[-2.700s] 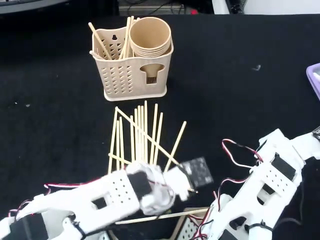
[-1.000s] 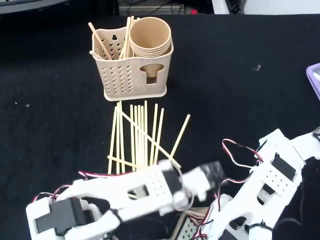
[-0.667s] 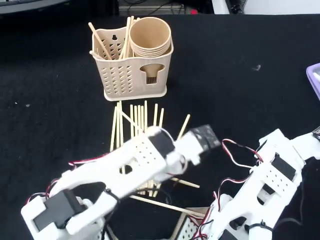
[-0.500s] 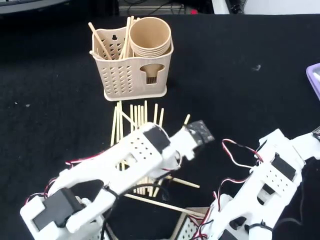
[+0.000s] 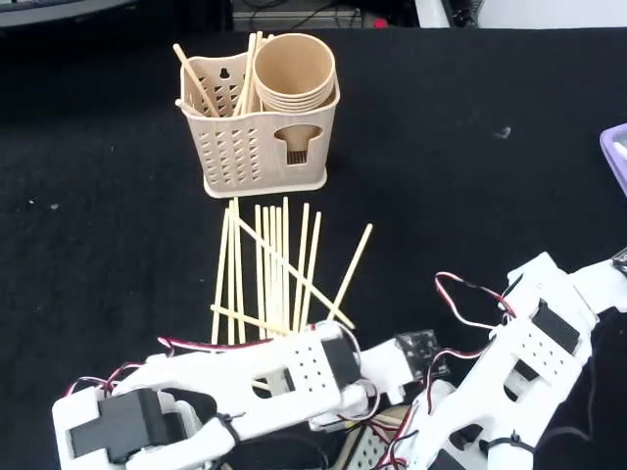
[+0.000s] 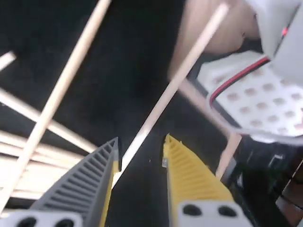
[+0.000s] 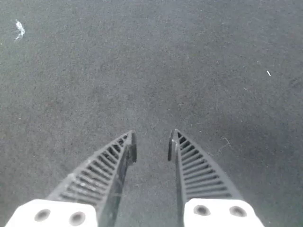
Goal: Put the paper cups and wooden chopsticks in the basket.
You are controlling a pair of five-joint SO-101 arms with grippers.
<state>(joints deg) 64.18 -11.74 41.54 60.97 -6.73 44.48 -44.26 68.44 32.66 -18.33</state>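
**Left tool astride one chopstick, cups stacked in the basket**

Nearest to us, the left arm point(image 5: 255, 387) lay low along the near edge of the black tabletop point(image 5: 490, 196), over the near ends of the loose chopsticks point(image 5: 285, 255). In its wrist view the left tool point(image 6: 140, 141) stood partly open. A single chopstick point(image 6: 162, 106) ran slantwise through the gap between the jaws. We saw space on both sides of that stick, so the jaws were not clamped on it. A white perforated plate point(image 6: 251, 94) with a red wire sat close behind.

The right arm point(image 5: 534, 352) sat at the near right of the tabletop, just beside the left arm. The right tool point(image 7: 152, 142) was open by a narrow gap, held nothing, and pointed at bare black tabletop.

Farther out, the loose chopsticks lay in a rough row, most of them pointing toward the basket point(image 5: 240, 152). A few crossed the row at a slant. Their far ends came close to the basket's foot.

Beyond them the basket stood upright, split into two compartments. The paper cups point(image 5: 294, 73) sat nested in one stack in the compartment on the right-arm side. Several standing chopsticks point(image 5: 198, 83) leaned in the compartment on the left-arm side. Well off to the right, we saw a purple object point(image 5: 615, 147) at the tabletop's edge.
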